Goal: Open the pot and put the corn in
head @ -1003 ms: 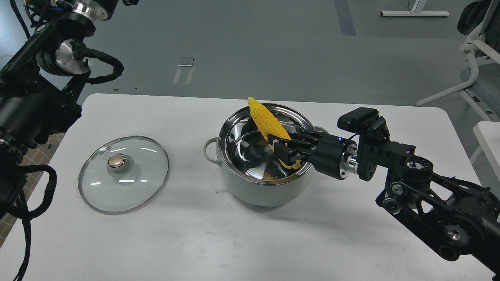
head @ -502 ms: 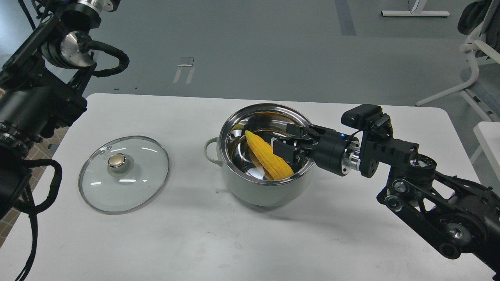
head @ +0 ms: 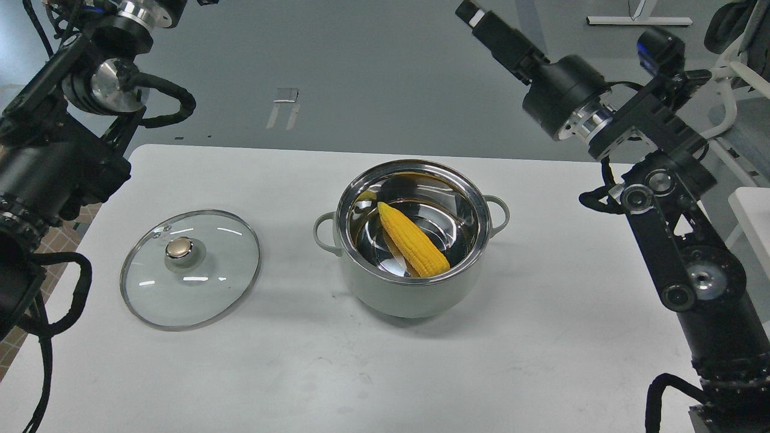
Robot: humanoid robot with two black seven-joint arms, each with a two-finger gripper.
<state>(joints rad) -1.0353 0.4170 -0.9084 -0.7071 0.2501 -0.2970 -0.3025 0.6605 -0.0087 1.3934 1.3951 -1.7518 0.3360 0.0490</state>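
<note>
- Yellow corn [head: 413, 239] lies down inside the pot [head: 412, 294], slanted across the steel bottom, pointed end toward the far-left wall and blunt end against the near-right wall. Nothing holds it.
- Your pot stands uncovered near the middle of the table [head: 541, 361]. The glass lid [head: 190, 267] lies flat well to the left of the pot, gold knob up, apart from it.
- Your right gripper [head: 475, 15] is high above and behind the pot, up at the top edge of the view. It carries nothing, but you see it from the side and dark, so you cannot tell whether the fingers are spread or closed.
- Your left arm hangs far to the left of the pot. Its gripper is out of the frame, so no word on it.
- By the look of it the job is done: lid off, corn in.
- Risks from here, as I judge them:
  - Bring the right arm down or home along a low line and the forearm could clip the pot's right handle, sliding or tipping the pot.
  - A knock like that could roll the corn, which only leans on the wall.
  - Swing the left arm inward low and it may sweep the lid, which sits near the table's left side.
</note>
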